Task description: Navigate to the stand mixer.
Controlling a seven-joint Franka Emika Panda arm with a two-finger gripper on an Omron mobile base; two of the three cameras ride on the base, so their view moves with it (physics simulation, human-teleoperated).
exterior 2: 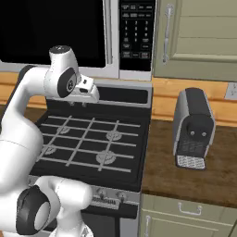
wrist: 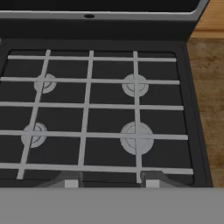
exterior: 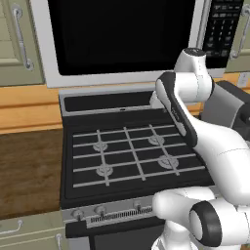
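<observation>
Stand mixer: location and state could not be told. The cameras faced a black stove (exterior: 132,146). A grey-and-black coffee machine (exterior 2: 193,129) stood on the wooden counter (exterior 2: 203,183) to its right.

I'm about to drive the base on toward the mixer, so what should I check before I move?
1. End effector empty: ok. Its fingers stand apart with nothing between them.
2. Arm off the stove: ok, as far as I can judge. The end effector hangs above the grates.
3. Base at the goal: not ok. It faces the stove, under the microwave.
4. Appliance on the right counter is the mixer: not ok. It is a grey and black box with no blue head or bowl.
5. Direction to the mixer: cannot tell.
</observation>
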